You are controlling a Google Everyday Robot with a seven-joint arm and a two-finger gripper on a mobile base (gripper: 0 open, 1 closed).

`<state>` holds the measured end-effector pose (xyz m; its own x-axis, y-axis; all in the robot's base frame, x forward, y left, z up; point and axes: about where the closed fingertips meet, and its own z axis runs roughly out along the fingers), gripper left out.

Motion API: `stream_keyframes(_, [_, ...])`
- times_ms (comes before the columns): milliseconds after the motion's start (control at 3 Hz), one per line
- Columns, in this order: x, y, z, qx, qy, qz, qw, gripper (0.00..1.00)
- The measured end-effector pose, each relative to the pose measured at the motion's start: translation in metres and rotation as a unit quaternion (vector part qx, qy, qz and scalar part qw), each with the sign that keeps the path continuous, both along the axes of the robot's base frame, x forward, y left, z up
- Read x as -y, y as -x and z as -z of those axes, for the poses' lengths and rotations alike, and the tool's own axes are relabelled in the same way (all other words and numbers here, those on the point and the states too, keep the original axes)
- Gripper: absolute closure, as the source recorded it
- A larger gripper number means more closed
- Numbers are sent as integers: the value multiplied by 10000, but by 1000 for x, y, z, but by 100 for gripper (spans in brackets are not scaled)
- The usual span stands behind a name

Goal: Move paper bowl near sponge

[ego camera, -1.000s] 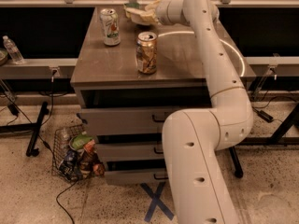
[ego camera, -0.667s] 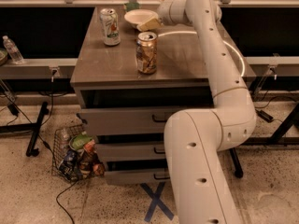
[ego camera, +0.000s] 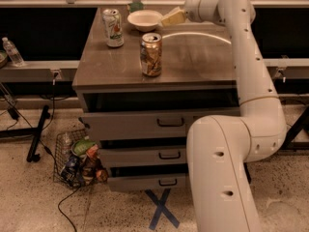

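The off-white paper bowl (ego camera: 144,19) sits upright on the metal table top (ego camera: 193,57), at the back near the middle. The sponge (ego camera: 135,6), with a dark green top, lies just behind the bowl at the table's back edge, very close to it. My gripper (ego camera: 170,19) reaches in from the right, low over the table, and its tip is at the bowl's right rim. I cannot tell whether it touches the rim.
A white-green can (ego camera: 113,27) stands left of the bowl. A tan can (ego camera: 151,54) stands nearer the front. Drawers sit under the table top. A wire basket of trash (ego camera: 77,161) is on the floor at the left. A water bottle (ego camera: 12,51) stands on the far left shelf.
The bowl, held tilted above the table a second ago, has come down level onto the table in front of the sponge. The gripper now sits at its right rim.
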<state>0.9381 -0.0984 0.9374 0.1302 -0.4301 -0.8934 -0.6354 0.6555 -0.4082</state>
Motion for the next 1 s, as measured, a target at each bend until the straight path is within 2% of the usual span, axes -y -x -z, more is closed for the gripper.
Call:
stream_keyframes(333, [85,23,-49,220,-604,430,9970,0])
stream_keyframes(667, [154,55,-106,568,-1028,788,9900,0])
stream_keyframes(1000, [214,100,-182,1122,-1329,1100,9786,0])
